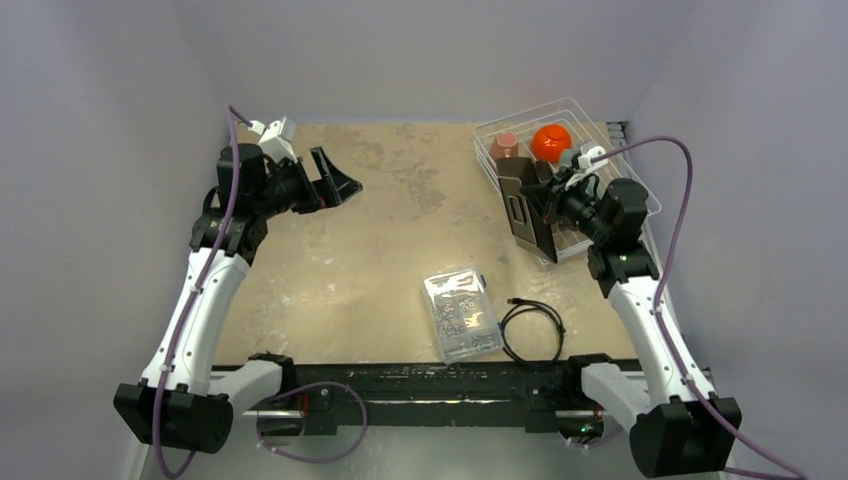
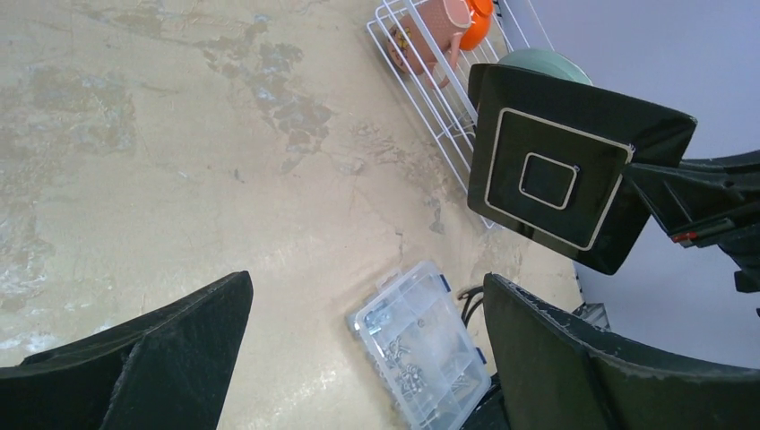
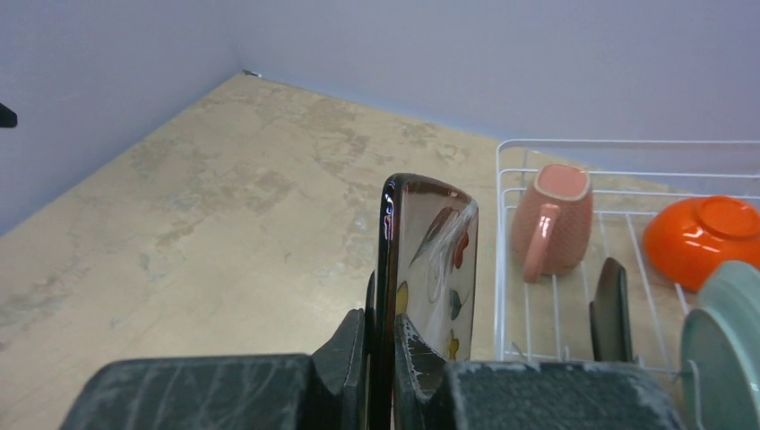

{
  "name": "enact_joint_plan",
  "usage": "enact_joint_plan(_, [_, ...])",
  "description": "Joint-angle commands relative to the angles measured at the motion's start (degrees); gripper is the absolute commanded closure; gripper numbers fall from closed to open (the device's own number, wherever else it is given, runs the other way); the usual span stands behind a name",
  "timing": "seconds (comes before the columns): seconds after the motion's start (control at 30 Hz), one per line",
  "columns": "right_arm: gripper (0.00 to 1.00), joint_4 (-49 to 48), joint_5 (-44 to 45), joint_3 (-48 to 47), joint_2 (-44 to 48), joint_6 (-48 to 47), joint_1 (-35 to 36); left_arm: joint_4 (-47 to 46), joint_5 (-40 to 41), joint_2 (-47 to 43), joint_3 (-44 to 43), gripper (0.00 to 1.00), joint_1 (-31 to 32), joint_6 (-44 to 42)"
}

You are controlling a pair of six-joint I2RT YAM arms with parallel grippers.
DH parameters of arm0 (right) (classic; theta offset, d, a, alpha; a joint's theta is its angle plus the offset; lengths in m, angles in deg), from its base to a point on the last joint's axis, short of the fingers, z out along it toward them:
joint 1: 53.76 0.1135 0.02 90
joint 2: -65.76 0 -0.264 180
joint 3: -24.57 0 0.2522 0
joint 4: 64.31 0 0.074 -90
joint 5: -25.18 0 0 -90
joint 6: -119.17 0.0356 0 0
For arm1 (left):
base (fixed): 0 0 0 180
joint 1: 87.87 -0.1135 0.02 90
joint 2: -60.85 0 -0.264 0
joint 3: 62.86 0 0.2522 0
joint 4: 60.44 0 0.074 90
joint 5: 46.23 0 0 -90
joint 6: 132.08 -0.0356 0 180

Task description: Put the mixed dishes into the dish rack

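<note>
Dish rack [image 1: 610, 150] location, top external view: far right corner of the table [image 1: 330, 290], close to the back and right walls. It contains a pink cup [image 1: 503, 146] and an orange bowl [image 1: 551, 142]. The right gripper [image 1: 548, 197] is clamped on a square plate [image 1: 520, 212], held on edge at the rack's near-left side. The left gripper [image 1: 340, 180] hangs over the far left of the table with its jaws spread wide and nothing between them. A clear plastic box [image 1: 462, 314] and a coiled black cable [image 1: 532, 328] lie near the front edge, well apart from the rack. The middle of the table offers broad open room.

Left wrist view: both fingers [image 2: 134, 358] frame the bottom of the picture, wide apart. This view shows the plate's dark underside, marked with two nested pale square outlines. The plate hangs in front of the rack's rim, pinched at one edge. A pale green plate [image 2: 547, 64] shows behind its top edge.

Right wrist view: the plate appears edge-on, pinched between the closed fingers. Only this view shows its glossy face with small coloured leaf motifs. It stands just left of the rack's left rim wire; whether they touch cannot be told. Inside the rack, a dark plate [image 3: 611, 309] stands on edge beside the pale green one. The cup stands at the far-left corner. The bowl rests tilted to its right.
</note>
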Motion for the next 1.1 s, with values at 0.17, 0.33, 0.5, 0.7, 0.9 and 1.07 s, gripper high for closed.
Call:
enact_joint_plan(0.17, [1.0, -13.5, -6.8, -13.7, -6.1, 7.7, -0.4, -4.1, -0.1, -4.6, 3.1, 0.0, 0.0, -1.0])
enact_joint_plan(0.33, [1.0, -10.4, -4.7, -15.9, -6.2, 8.2, -0.5, -4.0, -1.4, -3.4, 3.0, 0.0, 0.0, -0.2])
enact_joint_plan(0.5, [1.0, -6.8, -3.6, -18.8, -6.1, 6.9, -0.5, -4.3, -1.8, -2.9, 3.4, 0.0, 0.0, 0.5])
enact_joint_plan(0.7, [1.0, -0.6, -3.1, -27.5, -7.9, 2.0, -1.4, -4.0, -1.6, -2.2, 3.6, 0.0, 0.0, 0.4])
enact_joint_plan(0.9, [1.0, 5.8, -2.9, -34.7, -9.7, -1.1, -4.0, -3.7, -1.6, -2.0, 3.6, 0.0, 0.0, 0.2])
enact_joint_plan(1.07, [1.0, 11.0, -5.5, -37.0, -11.7, -5.2, -7.9, -3.8, -2.0, -2.2, 3.7, 0.0, 0.0, 0.3])
